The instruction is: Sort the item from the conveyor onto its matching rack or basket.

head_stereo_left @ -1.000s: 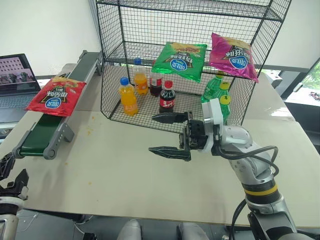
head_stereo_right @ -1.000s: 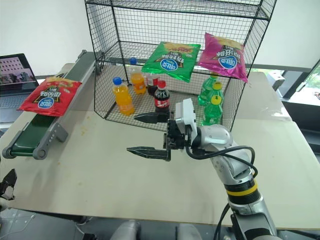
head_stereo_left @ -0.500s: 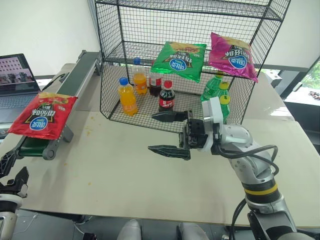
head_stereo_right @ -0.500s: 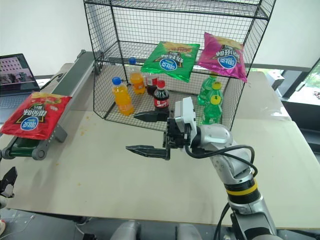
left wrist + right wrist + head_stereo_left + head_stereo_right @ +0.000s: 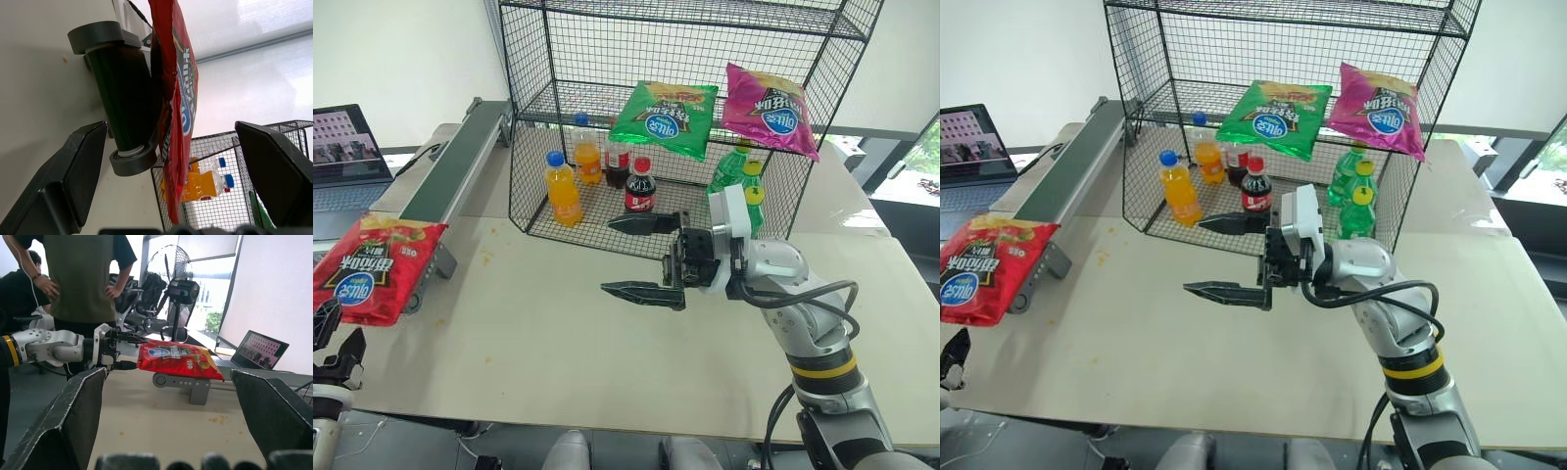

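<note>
Red chip bag point(image 5: 367, 279) hangs over the near end of the conveyor point(image 5: 440, 191), most of it past the end roller and drooping toward the table edge. Its far edge rests on the belt; the near edge sags free.

Left gripper point(image 5: 335, 345) sits low at the table's near-left corner, just under and beside the bag. In the left wrist view its fingers point(image 5: 73, 171) stand spread wide, the bag point(image 5: 177, 107) between them edge-on, touched by neither finger. Nothing gripped yet.

Right gripper point(image 5: 644, 257) hovers over the middle of the table in front of the rack point(image 5: 685, 117), pointing across toward the conveyor, fingers point(image 5: 641, 291) parted, empty.

On the rack's middle tier: green chip bag point(image 5: 668, 117) and magenta chip bag point(image 5: 769, 108). Drink bottles point(image 5: 563, 186) stand on the bottom tier. A laptop point(image 5: 347, 157) sits beyond the conveyor, off the robot's left.

Step in hand, as I read it: pick-up, with the left gripper lined up on the bag at the belt's end. Next move calls for closing on the puffy body before it slides off, gently, since it will squash and slip. Then carry it to the chip-bag tier, probably beside the other two bags.
</note>
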